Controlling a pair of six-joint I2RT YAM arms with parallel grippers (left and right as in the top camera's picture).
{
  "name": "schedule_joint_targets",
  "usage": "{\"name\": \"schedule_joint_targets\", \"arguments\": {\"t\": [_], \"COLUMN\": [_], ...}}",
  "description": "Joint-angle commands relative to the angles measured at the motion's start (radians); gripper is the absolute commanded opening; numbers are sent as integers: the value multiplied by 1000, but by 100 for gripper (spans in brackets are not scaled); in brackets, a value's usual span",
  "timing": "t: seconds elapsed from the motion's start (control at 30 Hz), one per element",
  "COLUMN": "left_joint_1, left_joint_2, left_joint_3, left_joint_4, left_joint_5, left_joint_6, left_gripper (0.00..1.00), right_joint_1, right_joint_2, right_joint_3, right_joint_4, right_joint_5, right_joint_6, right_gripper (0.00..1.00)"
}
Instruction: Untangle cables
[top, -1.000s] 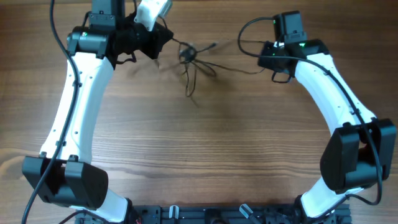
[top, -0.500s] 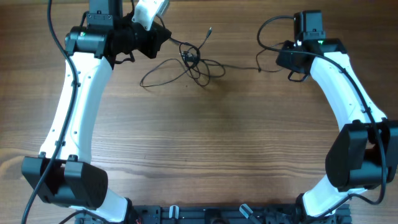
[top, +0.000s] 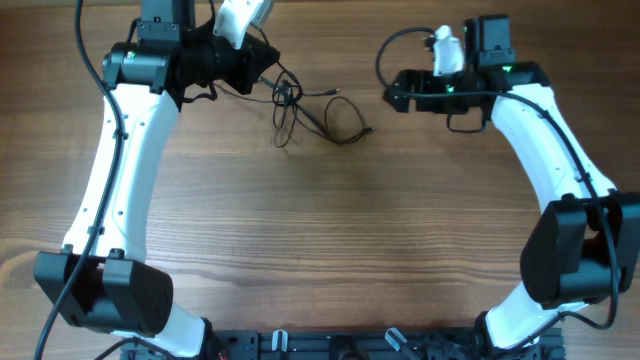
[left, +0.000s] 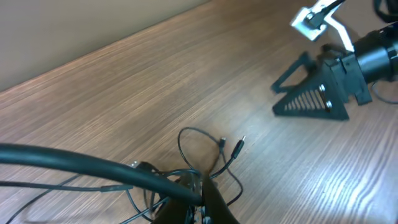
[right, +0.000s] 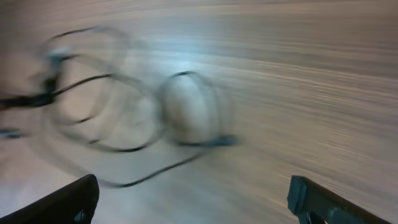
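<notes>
Cables (top: 312, 108) bunched in one loose knot of thin loops hanging from the left gripper above the far part of the wooden table (top: 320, 240), between the two arms and closer to the left one. Left gripper (top: 268, 68) at the knot's left edge, jaws pinched closed on a strand where the loops meet its tips, as seen from the left wrist (left: 205, 198). Right gripper (top: 392, 95) well off to the right of the knot, jaws spread wide with nothing between them (right: 193, 205). Free plug end (top: 368, 131) hanging in the air at the knot's right edge, nearest that open gripper.

Reads as a pause between pulls: one side anchored, the other side empty, knot not yet undone. Next calls for bringing the open jaws over the plug end or the strand just behind it, closing there, then drawing it rightward, away from the anchored side. Blurred in the right wrist view, so hard to tell which loop crosses which.
</notes>
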Motion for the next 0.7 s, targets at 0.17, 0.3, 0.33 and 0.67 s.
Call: {"name": "schedule_joint_targets", "arguments": {"t": [0.17, 0.3, 0.33, 0.67], "left_joint_1": [-49, -79, -87, -110], "left_joint_2": [-34, -34, -34, -35], "left_joint_3": [26, 26, 26, 26], "left_joint_4": [0, 2, 2, 5], "left_joint_5": [53, 53, 53, 53], "left_joint_6": [-13, -13, -13, -13], "left_gripper": [5, 5, 5, 5], "right_joint_1": [123, 170, 180, 214], "right_joint_2": [20, 26, 30, 105], "right_joint_3": [18, 18, 18, 18], "right_joint_4": [42, 100, 119, 245], "right_joint_5": [-278, -272, -272, -235], "right_joint_6": [-237, -276, -275, -190], "right_gripper": [100, 100, 100, 97]}}
